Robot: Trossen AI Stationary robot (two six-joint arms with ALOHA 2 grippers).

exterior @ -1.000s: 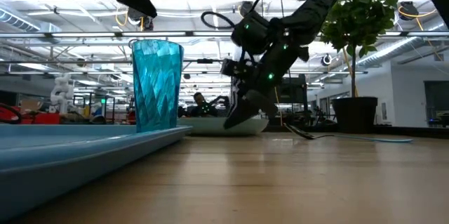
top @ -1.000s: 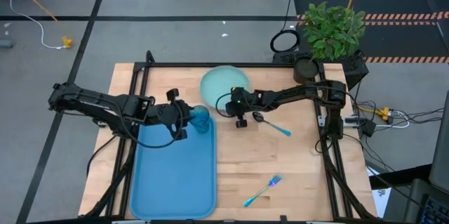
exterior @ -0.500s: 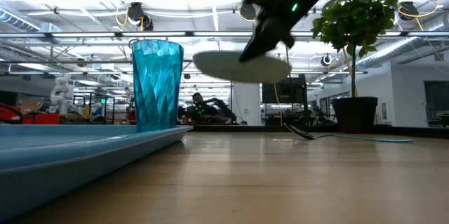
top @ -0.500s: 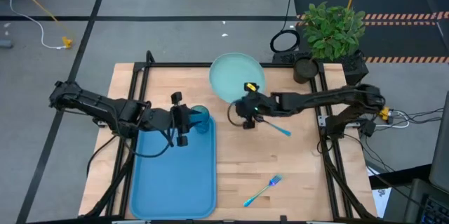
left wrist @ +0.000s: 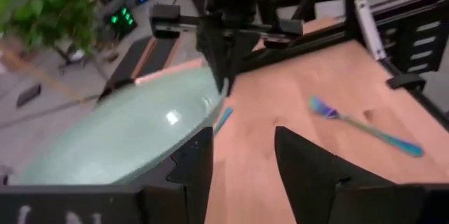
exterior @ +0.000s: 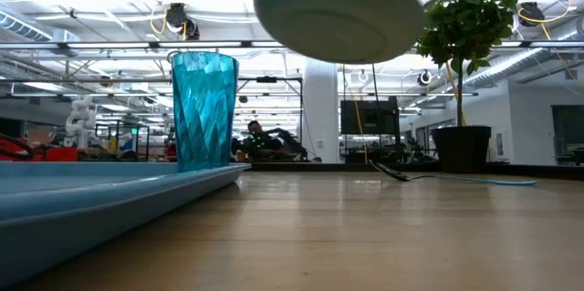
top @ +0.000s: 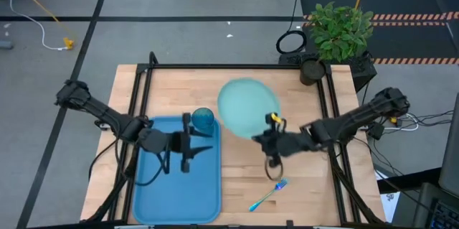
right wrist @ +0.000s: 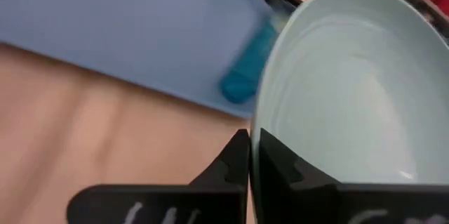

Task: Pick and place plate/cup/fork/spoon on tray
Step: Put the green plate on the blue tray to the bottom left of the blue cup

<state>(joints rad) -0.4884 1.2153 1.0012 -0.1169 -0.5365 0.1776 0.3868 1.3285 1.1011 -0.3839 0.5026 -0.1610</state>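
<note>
The pale mint-green plate (top: 246, 104) is in the air above the table's middle, and shows high in the low view (exterior: 336, 13). My right gripper (top: 270, 137) is shut on it. The teal cup (top: 204, 118) stands upright on its base in the far right corner of the blue tray (top: 161, 186). My left gripper (top: 188, 143) is open and empty above the tray, on the near side of the cup. The fork (top: 269, 194) lies flat on the table near the front edge. The spoon (exterior: 394, 171) lies on the table beneath the plate. My right gripper pinches the plate's rim (right wrist: 257, 136) between its two fingers, one on the upper face and one on the underside, at the rim's near right part (top: 262, 131). The plate is lifted clear of the table, its upper face up and only slightly tilted.
A potted plant (top: 338, 31) stands at the table's far right corner. Black frame rails (top: 337, 164) run along the table's left and right sides. Bare wood (top: 244, 179) lies between the tray and the fork.
My right gripper has lifted the plate off the table's far middle and carried it up and toward the near right. My left gripper has drawn back from the cup toward the near edge, over the tray. The cup has stayed in place.
</note>
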